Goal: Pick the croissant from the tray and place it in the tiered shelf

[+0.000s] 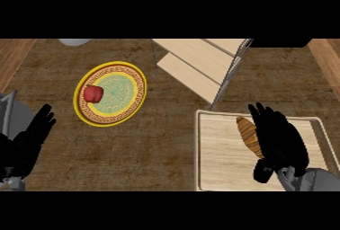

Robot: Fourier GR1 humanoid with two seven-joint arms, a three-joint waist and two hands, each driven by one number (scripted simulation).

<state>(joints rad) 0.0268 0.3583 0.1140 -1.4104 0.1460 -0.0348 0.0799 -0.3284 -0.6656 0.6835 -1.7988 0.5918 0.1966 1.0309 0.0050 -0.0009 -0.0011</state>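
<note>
Right hand [279,137], fingers straight and apart, lies beside the croissant [248,134] on the tray [219,157]; grasp step, so curl round it next, then lift to the shelf [192,63]

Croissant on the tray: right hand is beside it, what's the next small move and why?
Probably curl the right hand round the long brown croissant. The hand lies right beside the croissant with straight fingers, and the croissant lies on the pale wooden tray, not lifted. A grasp seems to come before any carry to the light wooden tiered shelf. The left hand rests open at the left edge.
</note>
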